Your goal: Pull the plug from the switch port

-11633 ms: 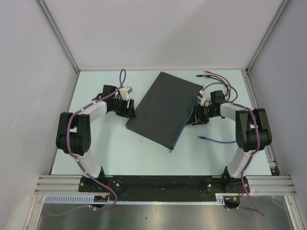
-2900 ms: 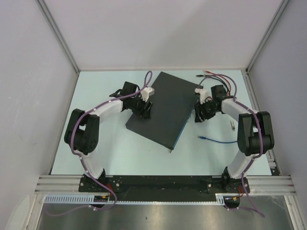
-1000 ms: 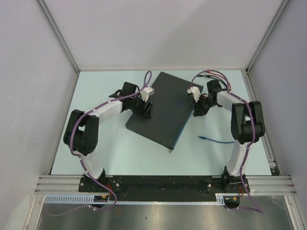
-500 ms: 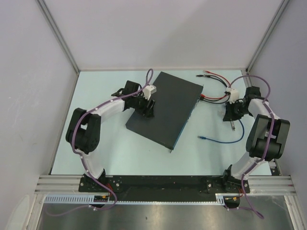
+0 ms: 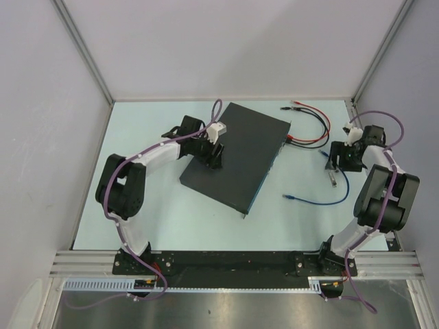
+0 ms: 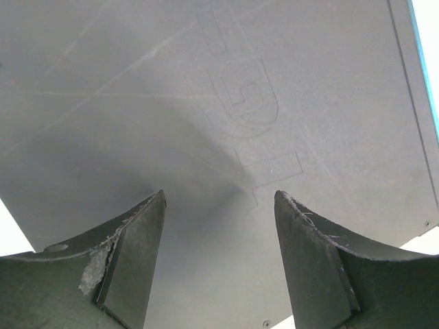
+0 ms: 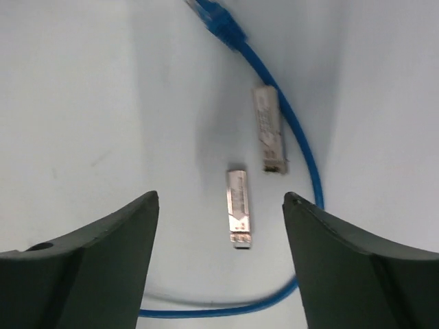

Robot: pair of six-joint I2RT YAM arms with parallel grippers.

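Your right fingers (image 7: 89,247) stand open by the bench's (image 5: 171,212) right edge over a loose metal plug (image 7: 238,205), well apart from the switch (image 5: 233,154) beneath your open left fingers (image 6: 329,274).

Switch (image 6: 260,116) lid looks to me like matt dark-grey painted sheet metal: smooth, with faint pressed lettering and a few fine scratch lines. Left fingers (image 6: 130,260) are matt black plastic, chipped and scuffed pale along the inner edges. Right fingers (image 7: 89,240) are the same matt dark plastic but cleaner. Plug (image 7: 238,205) is bare silvery metal with a dull sheen, and the second plug (image 7: 267,130) has the same finish. Blue cable (image 7: 291,144) has a smooth plastic jacket, slightly glossy. Table (image 5: 171,212) is pale, smooth and near matt. Rail (image 5: 82,264) I read as satin bare aluminium. Arm shells (image 5: 154,154) are white and black plastic, semi-gloss.
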